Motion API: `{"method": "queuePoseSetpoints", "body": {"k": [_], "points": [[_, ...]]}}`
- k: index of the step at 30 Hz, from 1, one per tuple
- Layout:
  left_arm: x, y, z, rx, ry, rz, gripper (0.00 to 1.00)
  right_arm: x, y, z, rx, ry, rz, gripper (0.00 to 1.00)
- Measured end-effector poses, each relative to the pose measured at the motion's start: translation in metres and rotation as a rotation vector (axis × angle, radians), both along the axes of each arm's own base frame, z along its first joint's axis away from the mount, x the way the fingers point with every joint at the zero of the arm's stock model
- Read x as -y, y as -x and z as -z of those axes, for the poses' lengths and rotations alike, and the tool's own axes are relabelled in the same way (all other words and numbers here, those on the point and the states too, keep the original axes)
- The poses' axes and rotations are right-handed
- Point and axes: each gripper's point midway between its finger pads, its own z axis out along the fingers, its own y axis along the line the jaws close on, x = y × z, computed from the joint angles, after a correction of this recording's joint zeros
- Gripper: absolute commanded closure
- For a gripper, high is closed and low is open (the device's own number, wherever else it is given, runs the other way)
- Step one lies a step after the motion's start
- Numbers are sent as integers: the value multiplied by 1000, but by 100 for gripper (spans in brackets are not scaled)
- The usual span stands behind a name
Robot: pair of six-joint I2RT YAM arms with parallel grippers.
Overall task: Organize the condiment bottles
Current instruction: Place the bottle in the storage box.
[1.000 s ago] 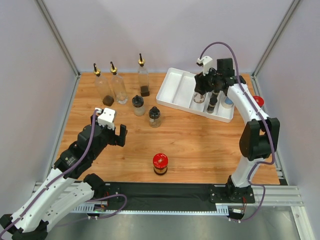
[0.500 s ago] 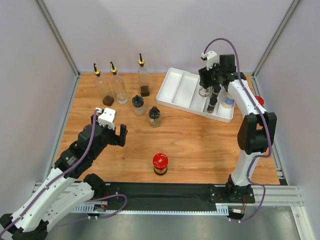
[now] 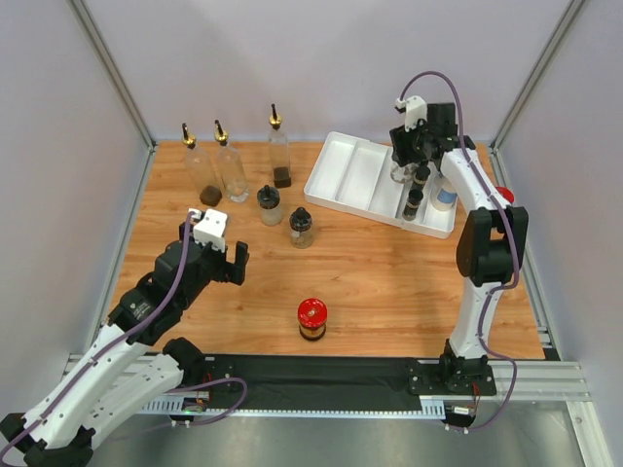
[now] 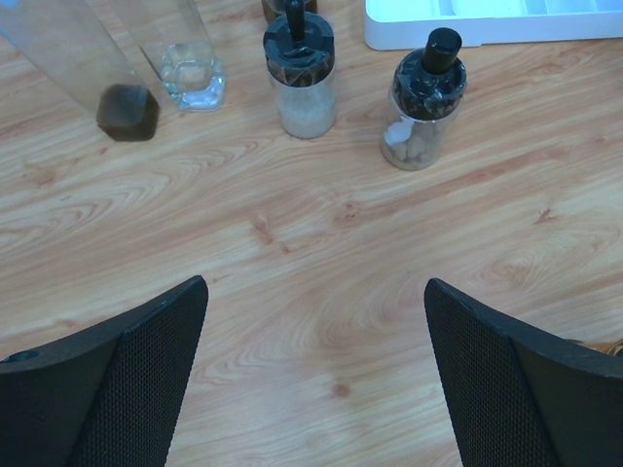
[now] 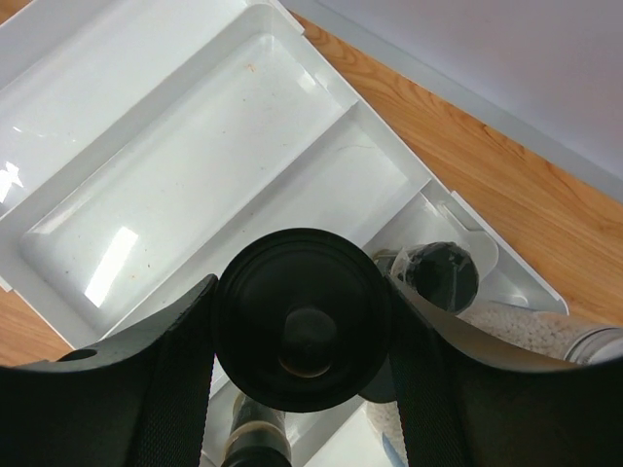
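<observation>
My right gripper [image 3: 409,163] hangs over the middle compartment of the white divided tray [image 3: 346,180], shut on a black-capped glass jar [image 5: 304,331] seen from above between the fingers. Two more black-capped jars [image 5: 443,277] [image 5: 255,438] stand in the compartment to its right. On the wood stand two black-capped jars [image 3: 269,205] [image 3: 301,227], three tall pourer bottles [image 3: 200,170] [image 3: 231,165] [image 3: 280,151] and a red-lidded jar [image 3: 311,318]. My left gripper [image 3: 219,255] hovers open at the left, facing the two jars [image 4: 299,68] [image 4: 423,97].
A blue-labelled shaker [image 3: 444,197] sits at the tray's right end. A red lid [image 3: 503,195] shows behind the right arm. Grey walls and metal posts close in the table on three sides. The tray's left compartments [image 5: 175,185] hold nothing.
My right gripper has carried the black-capped jar a little toward the far right end of the tray. The left arm has barely shifted.
</observation>
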Motion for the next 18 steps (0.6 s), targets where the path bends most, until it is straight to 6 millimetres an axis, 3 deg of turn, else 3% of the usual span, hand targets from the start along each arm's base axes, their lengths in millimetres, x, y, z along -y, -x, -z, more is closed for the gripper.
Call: {"method": "queuePoseSetpoints", "body": {"k": [12, 18], "points": [[1, -2, 4, -14, -11, 0, 0, -3, -36, 9, 19, -41, 38, 90], [1, -2, 5, -18, -15, 0, 0, 1, -52, 26, 21, -28, 69, 88]]}}
